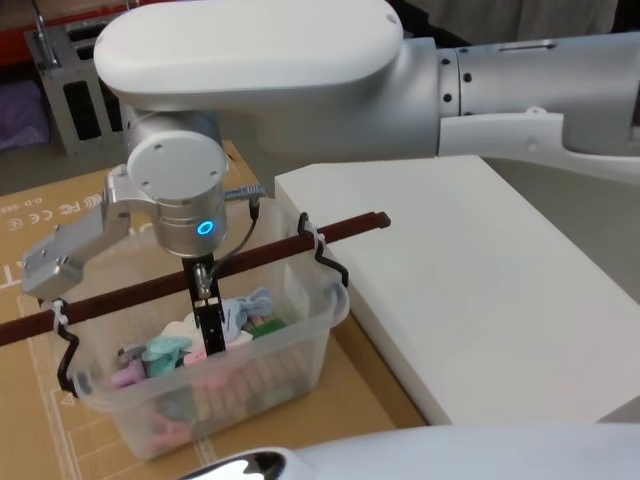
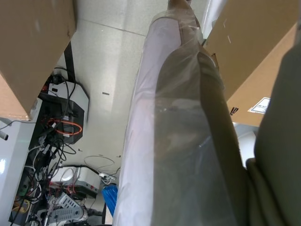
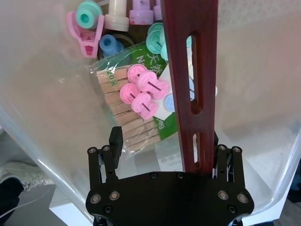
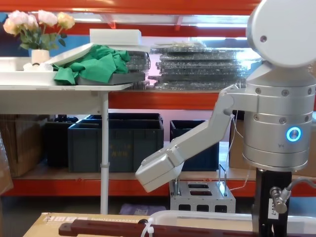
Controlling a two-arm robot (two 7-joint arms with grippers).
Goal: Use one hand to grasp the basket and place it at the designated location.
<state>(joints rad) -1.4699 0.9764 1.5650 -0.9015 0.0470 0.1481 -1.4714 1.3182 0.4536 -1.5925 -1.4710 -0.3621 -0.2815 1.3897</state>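
"On the brown cardboard sheet [image 1: 22, 212], by its right edge?"
"The translucent white plastic basket [image 1: 292, 352] stands there; the right tool [image 3: 165, 134], released, straddles its dark reddish-brown bar handle [image 1: 272, 254]."

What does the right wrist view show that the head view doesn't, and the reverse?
Only the right wrist view: slots cut in the handle, and the right claw open, a finger either side of that handle. Only the head view: the zip ties tying the handle on, the cardboard below the basket, the white board on the robot's right. Both: basket, handle, claw, the coloured pegs and green packet inside.
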